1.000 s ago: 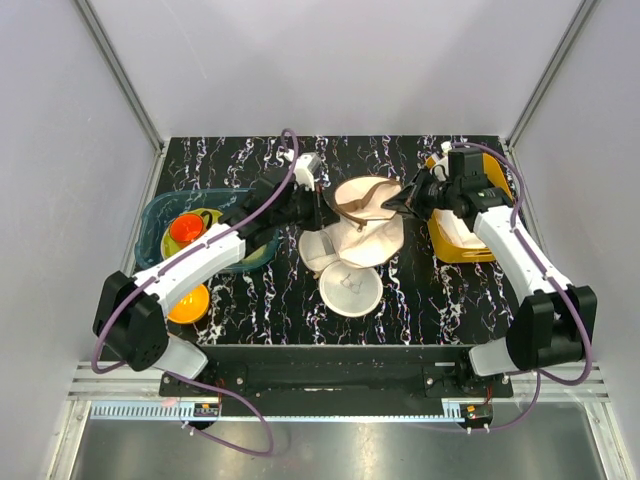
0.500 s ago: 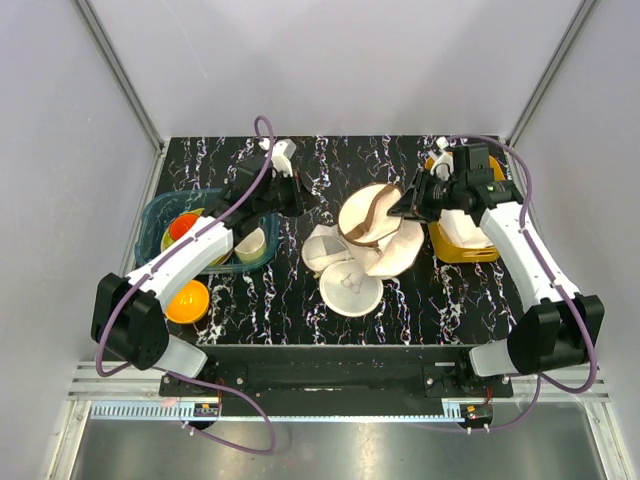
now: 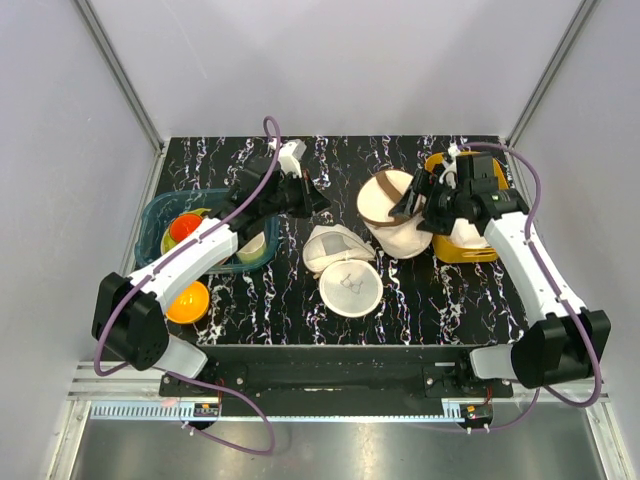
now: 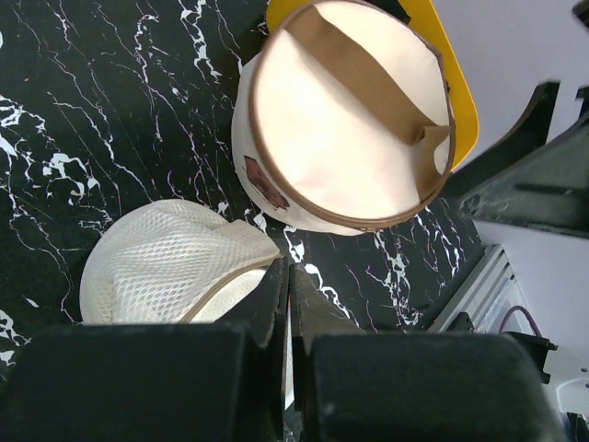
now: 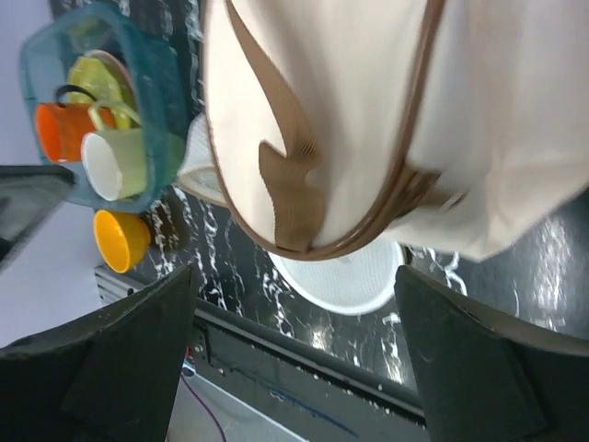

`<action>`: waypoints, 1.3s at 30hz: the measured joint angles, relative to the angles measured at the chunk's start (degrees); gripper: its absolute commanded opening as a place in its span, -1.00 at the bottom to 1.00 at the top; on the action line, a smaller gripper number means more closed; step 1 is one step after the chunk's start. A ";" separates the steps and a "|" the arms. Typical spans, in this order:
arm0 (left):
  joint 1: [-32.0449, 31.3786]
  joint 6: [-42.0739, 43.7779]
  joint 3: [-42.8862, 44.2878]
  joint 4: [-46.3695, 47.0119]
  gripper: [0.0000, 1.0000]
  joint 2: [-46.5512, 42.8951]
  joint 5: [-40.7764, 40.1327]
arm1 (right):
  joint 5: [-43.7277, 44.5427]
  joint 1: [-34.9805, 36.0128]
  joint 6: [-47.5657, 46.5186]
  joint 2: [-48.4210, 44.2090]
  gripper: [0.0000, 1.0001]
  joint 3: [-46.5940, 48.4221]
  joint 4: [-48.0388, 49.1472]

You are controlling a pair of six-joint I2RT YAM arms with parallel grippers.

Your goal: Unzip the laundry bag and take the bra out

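The laundry bag (image 3: 393, 218) is a cream dome with a brown band and a brown strap, standing upright on the black marbled table against the yellow tub. In the left wrist view the laundry bag (image 4: 342, 120) shows its round face. My right gripper (image 3: 411, 204) hovers at its right side, open, and the laundry bag (image 5: 368, 110) hangs blurred beyond the wide-apart fingers (image 5: 129, 359) of the right gripper (image 5: 294, 364), not between them. My left gripper (image 3: 316, 201) is shut on nothing, left of the bag; in its wrist view the left gripper (image 4: 287, 299) has its fingers pressed together. The bra is hidden.
A yellow tub (image 3: 472, 247) stands right of the bag. A whitish triangular mesh bag (image 3: 335, 246) and a white round mesh bag (image 3: 351, 290) lie in front. A teal basket (image 3: 152, 222) with cups sits at the left, an orange bowl (image 3: 188, 302) near it.
My right gripper carried the laundry bag rightward toward the yellow tub, then opened and let it go. My left arm drew back to the left, away from the bag.
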 measured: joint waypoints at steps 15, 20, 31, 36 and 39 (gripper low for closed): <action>-0.92 -1.03 -0.09 -0.07 -1.00 2.12 1.95 | 7.21 0.00 11.93 -3.39 0.19 -10.23 8.00; -1.68 -0.92 -0.09 -0.15 -1.00 2.12 3.30 | 7.37 -0.02 16.04 -3.08 -0.89 -14.03 12.35; -11.93 4.52 6.60 -6.05 0.50 4.74 3.67 | 6.47 -0.04 22.14 -1.33 -1.00 -13.79 15.15; -16.33 6.45 8.96 -7.02 0.30 6.21 2.51 | 2.99 -0.39 28.50 0.87 -1.00 -12.76 17.14; -16.59 6.56 8.81 -6.45 0.20 7.56 -0.20 | 0.59 -0.50 32.02 1.11 -1.00 -12.79 18.14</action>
